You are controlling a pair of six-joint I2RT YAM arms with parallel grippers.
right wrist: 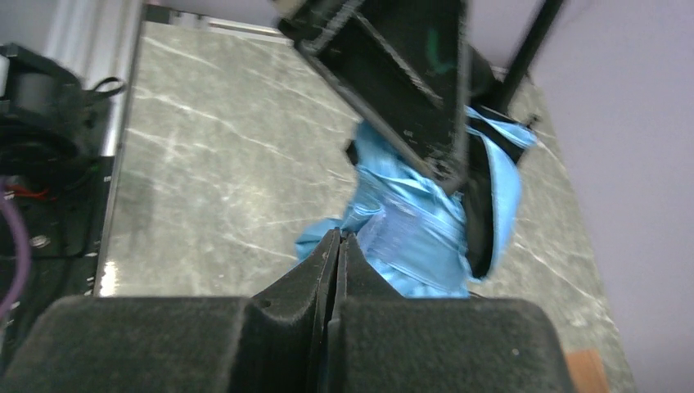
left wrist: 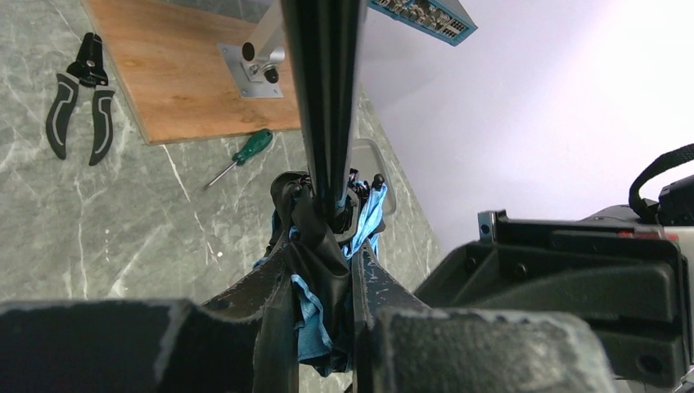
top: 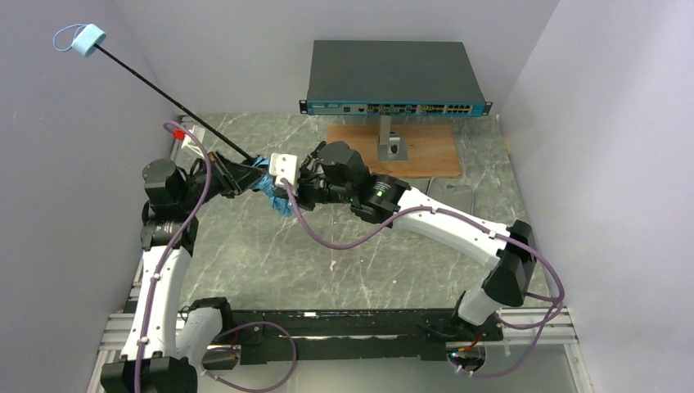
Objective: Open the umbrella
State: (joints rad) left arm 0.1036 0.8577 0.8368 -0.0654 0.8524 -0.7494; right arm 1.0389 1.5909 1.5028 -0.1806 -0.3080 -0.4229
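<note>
The umbrella is held above the table between both arms. Its thin black shaft [top: 172, 98] runs up and left to the pale-blue handle [top: 88, 39] with its loop strap. The sky-blue and black canopy [top: 274, 196] is still bunched. My left gripper [left wrist: 323, 262] is shut on the canopy folds [left wrist: 315, 278] near the shaft's base [left wrist: 323, 98]. My right gripper [right wrist: 338, 237] is shut, and its tips pinch an edge of the blue canopy [right wrist: 417, 237]. In the top view the left gripper [top: 241, 174] and the right gripper [top: 289, 191] meet at the bundle.
A network switch [top: 397, 78] stands on a post over a wooden board [top: 425, 151] at the back. Black-handled pliers [left wrist: 78, 98] and a green-handled screwdriver [left wrist: 245, 155] lie on the marble table [top: 270, 254]. A grey tray [top: 454, 196] sits at the right. White walls close in on both sides.
</note>
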